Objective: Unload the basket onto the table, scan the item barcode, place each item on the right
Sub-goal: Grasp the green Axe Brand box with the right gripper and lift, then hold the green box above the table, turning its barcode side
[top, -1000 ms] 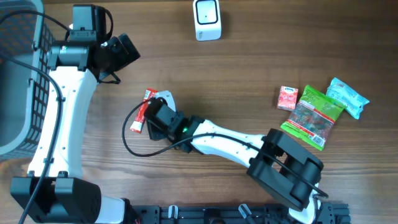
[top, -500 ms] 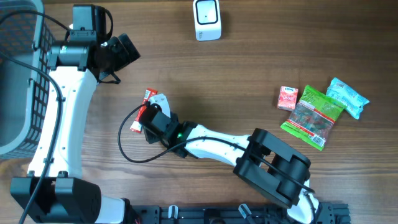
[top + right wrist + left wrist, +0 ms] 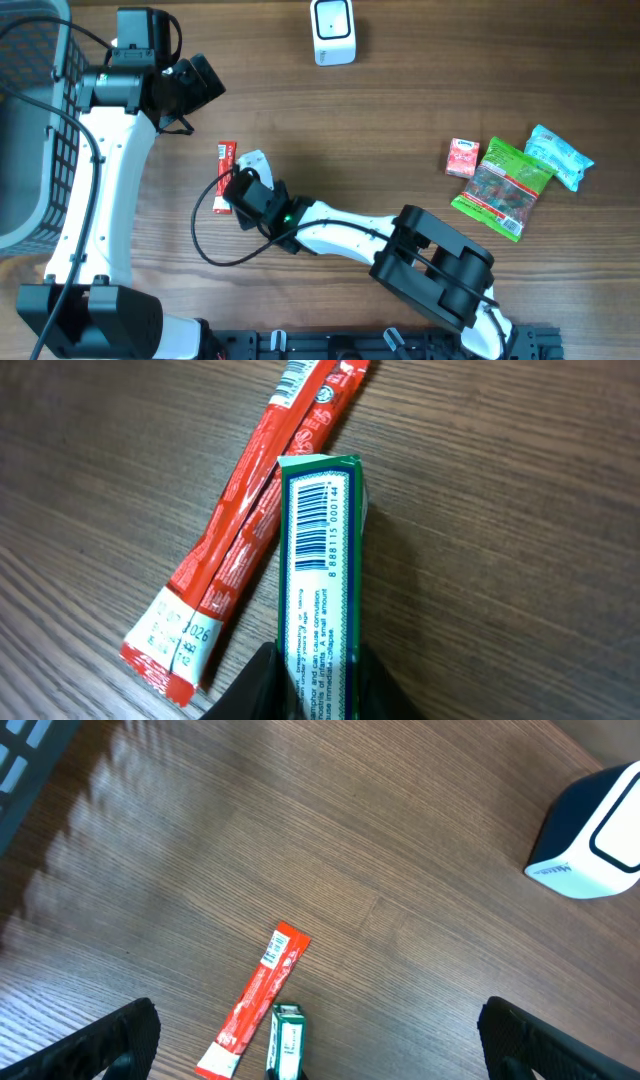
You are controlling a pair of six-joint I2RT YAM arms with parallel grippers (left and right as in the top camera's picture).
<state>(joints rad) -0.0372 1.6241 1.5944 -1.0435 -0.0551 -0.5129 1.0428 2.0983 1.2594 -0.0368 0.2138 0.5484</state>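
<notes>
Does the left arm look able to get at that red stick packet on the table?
Probably yes: the red stick packet lies uncovered below the open left gripper, though the right gripper with its green box crowds one side.

Slim green-edged box (image 3: 318, 580), barcode face up, pinched in the right gripper (image 3: 318, 675); white scanner (image 3: 333, 30) well apart.

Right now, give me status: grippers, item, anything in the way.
Left gripper open, empty. Right gripper shut on green box, barcode facing its wrist camera. Red sachet alongside; nothing between box and scanner.
</notes>
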